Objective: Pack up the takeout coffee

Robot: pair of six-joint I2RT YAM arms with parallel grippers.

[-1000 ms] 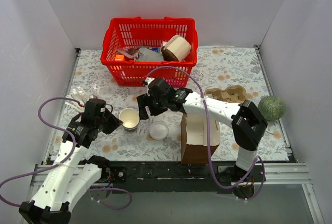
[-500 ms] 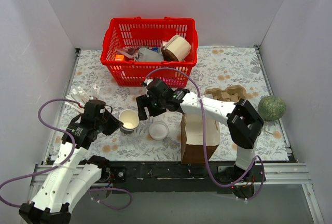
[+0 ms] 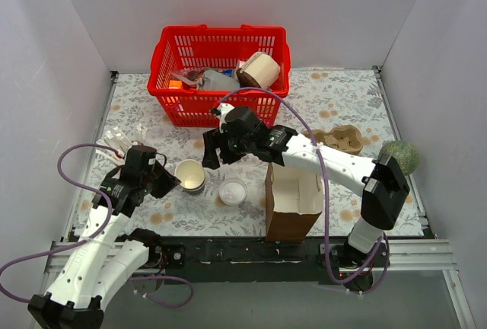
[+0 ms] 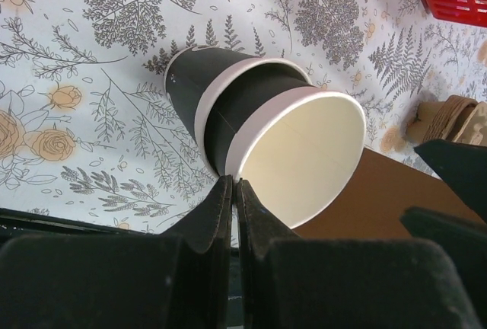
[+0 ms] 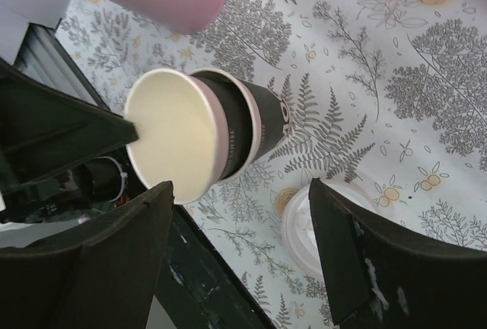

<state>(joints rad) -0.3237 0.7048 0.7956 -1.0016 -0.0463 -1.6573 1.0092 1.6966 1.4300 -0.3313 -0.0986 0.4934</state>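
1. brown paper bag (image 3: 293,209): upright, mouth open, at 5 o'clock on the near edge. Nothing shows inside it.
2. left gripper (image 3: 173,182): at 8 o'clock. Its fingers are pressed together on the near rim of item 3, with only the paper wall between them.
3. takeout coffee cup (image 3: 190,174): a small paper cup with a dark brown-black wall, cream inside and a white rim. It is at 7 o'clock, just past the left fingertips, and has no lid on. It sits nested in a second matching dark cup (image 4: 186,89), whose white rim shows lower down the wall.
4. round white plastic lid (image 3: 233,191): loose on the floral table cover (image 3: 335,93), at 4 o'clock of the cup, near it but apart.
5. right gripper (image 3: 214,155): above the cup at its 1 o'clock. Its fingers are spread wide and hold nothing; the wrist view shows both cup and lid below.
6. moulded cardboard cup carrier (image 3: 341,138): at 3 o'clock, behind the bag.
7. red plastic basket (image 3: 190,104): at 12 o'clock, far side, holding mixed goods.

Step in hand, by judgement: preparing the cup, with packing not yet begun. The next move probably calls for the left pinch to lift the cup by its rim, while the right fingers stay clear. The thin rim could buckle.
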